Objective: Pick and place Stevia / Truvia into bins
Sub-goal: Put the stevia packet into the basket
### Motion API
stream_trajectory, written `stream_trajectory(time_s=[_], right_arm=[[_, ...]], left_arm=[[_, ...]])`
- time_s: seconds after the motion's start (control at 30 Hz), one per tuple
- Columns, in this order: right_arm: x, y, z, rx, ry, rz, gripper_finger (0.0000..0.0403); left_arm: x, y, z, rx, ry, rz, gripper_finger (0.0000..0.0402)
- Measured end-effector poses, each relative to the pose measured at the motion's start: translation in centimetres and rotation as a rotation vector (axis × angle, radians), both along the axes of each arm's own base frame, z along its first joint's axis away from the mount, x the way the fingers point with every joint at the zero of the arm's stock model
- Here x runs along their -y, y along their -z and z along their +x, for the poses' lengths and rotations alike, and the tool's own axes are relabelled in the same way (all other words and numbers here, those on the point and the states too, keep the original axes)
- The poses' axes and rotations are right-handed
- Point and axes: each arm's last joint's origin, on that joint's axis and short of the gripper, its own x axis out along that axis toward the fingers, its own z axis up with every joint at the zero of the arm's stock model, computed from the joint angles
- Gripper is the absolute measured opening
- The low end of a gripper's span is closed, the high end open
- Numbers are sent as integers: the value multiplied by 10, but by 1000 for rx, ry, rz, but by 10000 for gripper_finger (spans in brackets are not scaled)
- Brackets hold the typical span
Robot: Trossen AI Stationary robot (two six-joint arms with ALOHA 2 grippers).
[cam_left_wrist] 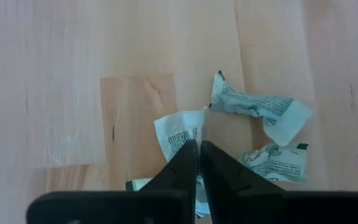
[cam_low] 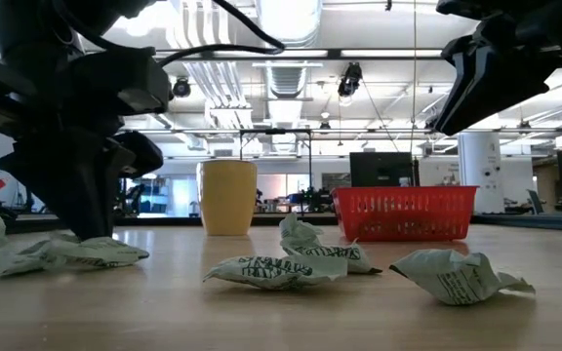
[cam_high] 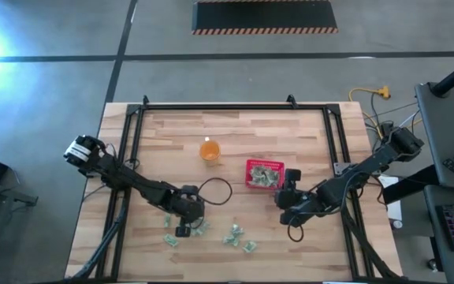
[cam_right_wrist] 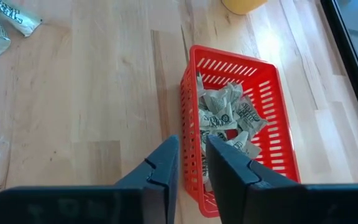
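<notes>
Left gripper is down on the table with its jaws pinched together on a crumpled Stevia packet, with more loose packets scattered nearby on the wood. Right gripper hangs just above the near wall of the red basket, jaws narrow and holding nothing. The basket's got a pile of packets inside, and an orange cup sits near it.

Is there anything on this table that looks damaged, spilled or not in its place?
Nothing is spilled or broken. The loose packets on the table are crumpled, and so are those already in the red basket. The orange cup stands upright beside the basket. The left gripper is shut on a packet; the right gripper hangs above the basket.
</notes>
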Motion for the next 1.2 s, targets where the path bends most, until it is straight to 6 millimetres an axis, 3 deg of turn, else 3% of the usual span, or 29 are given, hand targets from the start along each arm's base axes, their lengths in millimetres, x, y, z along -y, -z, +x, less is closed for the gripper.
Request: stream_trajectory(time_s=[0.3, 0.57, 0.77, 1.03, 1.2], right_arm=[[0, 0, 0, 3, -1, 1, 70], [-1, -1, 1, 11, -9, 22, 73], [-2, -1, 1, 7, -13, 28, 74], [-2, -1, 2, 5, -17, 30, 70], [-2, -1, 2, 6, -17, 29, 75]], left_arm=[[-7, -14, 9, 153, 54, 124, 1], [-19, -42, 42, 545, 138, 378, 0], [-49, -58, 60, 718, 82, 475, 0], [-96, -69, 70, 828, -32, 461, 0], [-110, -64, 82, 904, -45, 443, 0]])
